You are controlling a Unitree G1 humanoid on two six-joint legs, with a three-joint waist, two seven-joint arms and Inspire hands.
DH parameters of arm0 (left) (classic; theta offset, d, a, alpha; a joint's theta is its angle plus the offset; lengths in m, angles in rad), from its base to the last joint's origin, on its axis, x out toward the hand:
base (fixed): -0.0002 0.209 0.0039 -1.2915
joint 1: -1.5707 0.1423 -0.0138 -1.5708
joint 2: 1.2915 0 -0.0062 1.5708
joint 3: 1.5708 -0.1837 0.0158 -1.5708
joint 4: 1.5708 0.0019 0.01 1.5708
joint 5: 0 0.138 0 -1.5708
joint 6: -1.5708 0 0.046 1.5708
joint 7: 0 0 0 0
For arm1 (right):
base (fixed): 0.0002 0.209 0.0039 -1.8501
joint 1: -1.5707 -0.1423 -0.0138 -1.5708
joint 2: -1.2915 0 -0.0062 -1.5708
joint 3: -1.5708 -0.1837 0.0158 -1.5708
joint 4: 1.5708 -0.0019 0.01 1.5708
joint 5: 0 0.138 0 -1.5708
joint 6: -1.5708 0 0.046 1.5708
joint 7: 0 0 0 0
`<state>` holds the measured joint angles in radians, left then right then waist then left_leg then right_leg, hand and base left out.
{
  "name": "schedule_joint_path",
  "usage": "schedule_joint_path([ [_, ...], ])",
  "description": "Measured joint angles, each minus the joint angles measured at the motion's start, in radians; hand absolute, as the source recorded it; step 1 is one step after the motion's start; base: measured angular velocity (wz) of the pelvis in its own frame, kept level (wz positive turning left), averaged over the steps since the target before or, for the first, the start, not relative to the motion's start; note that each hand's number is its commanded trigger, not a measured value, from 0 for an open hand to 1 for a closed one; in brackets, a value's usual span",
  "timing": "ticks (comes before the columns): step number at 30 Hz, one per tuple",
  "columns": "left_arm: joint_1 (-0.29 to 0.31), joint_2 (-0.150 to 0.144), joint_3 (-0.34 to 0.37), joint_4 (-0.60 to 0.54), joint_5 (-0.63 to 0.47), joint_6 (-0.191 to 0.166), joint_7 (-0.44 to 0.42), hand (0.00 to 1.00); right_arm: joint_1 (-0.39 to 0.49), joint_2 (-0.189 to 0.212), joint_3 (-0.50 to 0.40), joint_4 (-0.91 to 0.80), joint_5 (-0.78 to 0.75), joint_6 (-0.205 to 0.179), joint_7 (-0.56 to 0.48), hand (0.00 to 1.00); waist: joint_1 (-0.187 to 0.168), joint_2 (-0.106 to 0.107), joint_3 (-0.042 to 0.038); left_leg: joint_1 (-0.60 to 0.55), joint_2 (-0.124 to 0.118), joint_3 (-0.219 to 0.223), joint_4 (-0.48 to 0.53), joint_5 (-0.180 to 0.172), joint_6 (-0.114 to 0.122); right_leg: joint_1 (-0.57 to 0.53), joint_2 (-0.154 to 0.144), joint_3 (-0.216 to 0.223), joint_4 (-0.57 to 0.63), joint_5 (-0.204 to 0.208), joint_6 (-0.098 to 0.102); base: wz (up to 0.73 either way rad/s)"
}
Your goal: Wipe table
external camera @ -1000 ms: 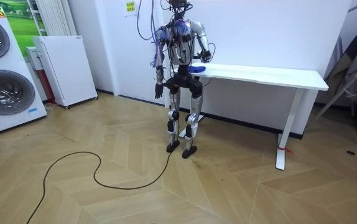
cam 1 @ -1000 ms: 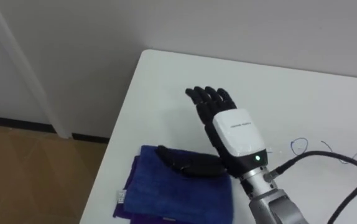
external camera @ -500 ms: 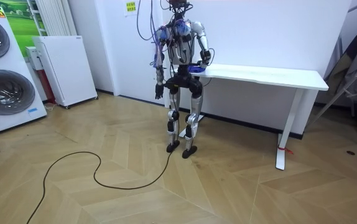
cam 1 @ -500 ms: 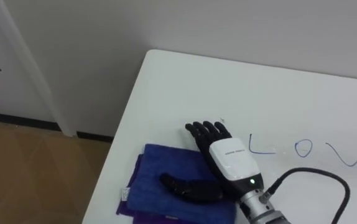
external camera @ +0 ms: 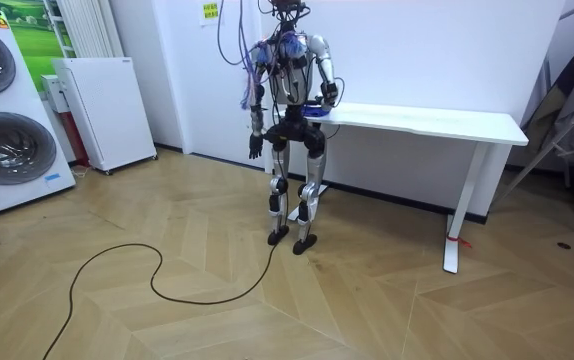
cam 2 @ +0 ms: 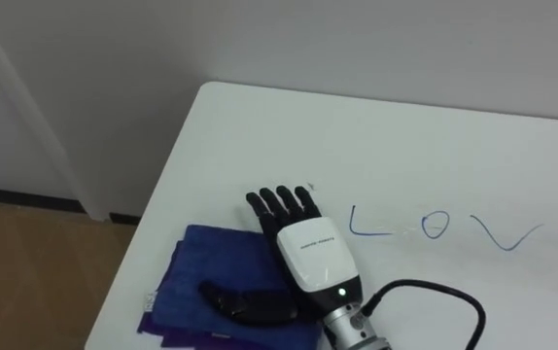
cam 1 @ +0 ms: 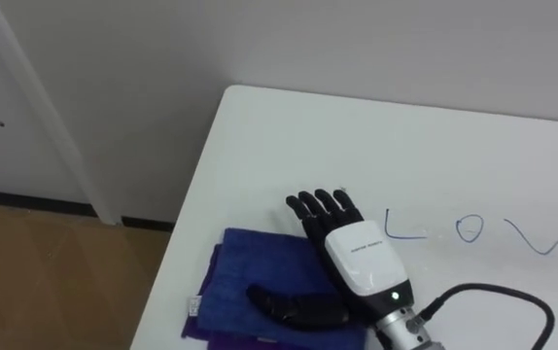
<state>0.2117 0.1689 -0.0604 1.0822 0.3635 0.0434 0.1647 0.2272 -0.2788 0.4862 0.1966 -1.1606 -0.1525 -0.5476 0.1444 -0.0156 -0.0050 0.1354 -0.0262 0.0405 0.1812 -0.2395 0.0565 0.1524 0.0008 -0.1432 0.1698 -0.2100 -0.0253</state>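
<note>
A folded blue cloth (cam 1: 245, 282) lies near the left end of the white table (cam 1: 357, 136), close to its front edge. My right hand (cam 1: 357, 261) rests flat on the cloth's right part. The fingers are straight and reach past the cloth's far edge onto the bare top, and the thumb is spread across the cloth. Blue marker letters (cam 1: 469, 230) are written on the table just right of the hand. In the room view I stand at the table's (external camera: 437, 120) left end, and my left hand (external camera: 254, 149) hangs at my side.
The table's left edge (cam 1: 196, 194) drops to wooden floor, and a white wall runs behind it. A white cabinet (external camera: 102, 110) and a washing machine (external camera: 7, 130) stand along the wall at the room view's left.
My right hand has drawn back toward me, so more of it lies over the cloth. The view has shifted and shows more of the letters. In the last half second little has moved.
</note>
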Motion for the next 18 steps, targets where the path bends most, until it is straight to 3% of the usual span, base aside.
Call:
schedule_joint_path([
  [18,-0.031,0.001,-0.001,0.003,-0.011,-0.016,0.000,0.00,0.017,-0.001,0.001,-0.010,-0.012,-0.025,-0.040,0.00,-0.001,-0.007,0.0018,-0.002,-0.001,0.011,-0.002,0.000,0.000,-0.001,-0.001,0.001,-0.016,0.004,0.004,-0.01],
])
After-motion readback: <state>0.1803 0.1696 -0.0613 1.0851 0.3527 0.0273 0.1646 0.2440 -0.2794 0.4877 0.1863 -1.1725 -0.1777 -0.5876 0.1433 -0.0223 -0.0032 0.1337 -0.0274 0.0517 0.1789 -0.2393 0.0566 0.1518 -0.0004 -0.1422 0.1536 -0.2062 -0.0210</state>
